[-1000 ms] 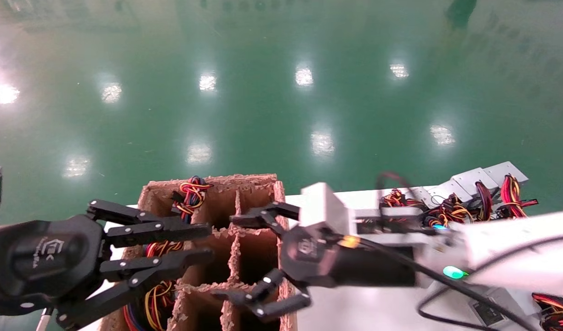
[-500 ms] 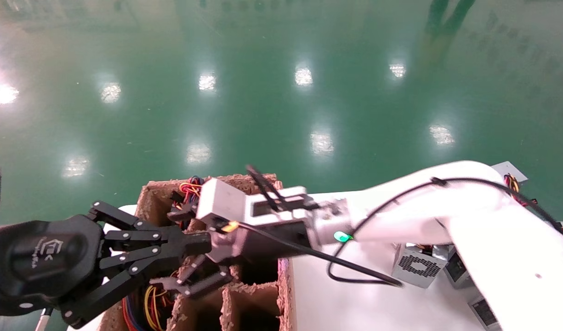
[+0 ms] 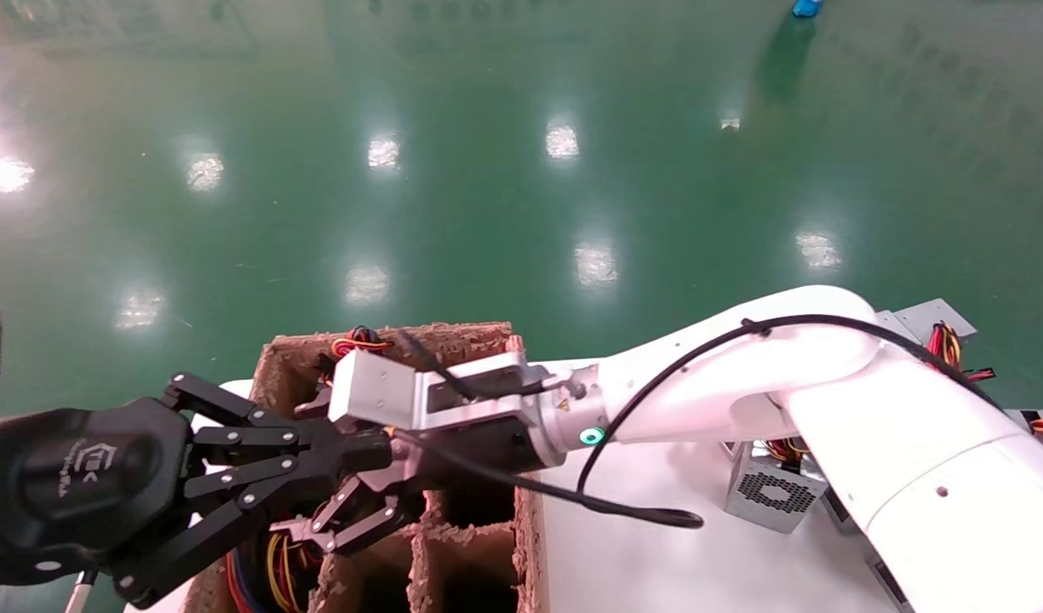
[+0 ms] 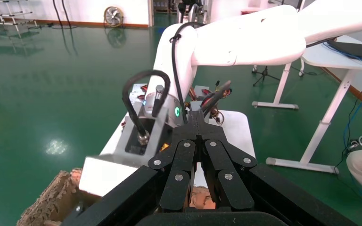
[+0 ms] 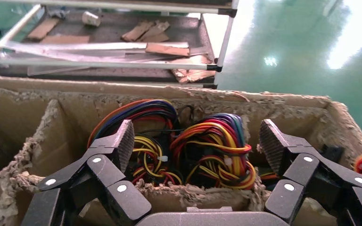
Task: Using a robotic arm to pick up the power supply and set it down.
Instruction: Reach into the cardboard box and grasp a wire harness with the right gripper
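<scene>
Reaching across the partitioned brown cardboard crate point(image 3: 453, 340) at the white tabletop's point(image 3: 640, 562) left edge, the glossy white robotic arm point(image 3: 742, 375) holds its black right gripper point(image 5: 195, 141) spread wide above a bundle of red, yellow and black wires point(image 5: 212, 146), probably a power supply's. The black left gripper point(image 4: 199, 123), jaws pressed together, hangs beside it. A silver vent-grilled power supply point(image 3: 772, 498) sits near the tabletop's right edge.

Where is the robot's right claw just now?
In the head view, the right gripper hangs open, left of centre, over the cardboard crate's wire-filled cell, beside the left gripper.
</scene>
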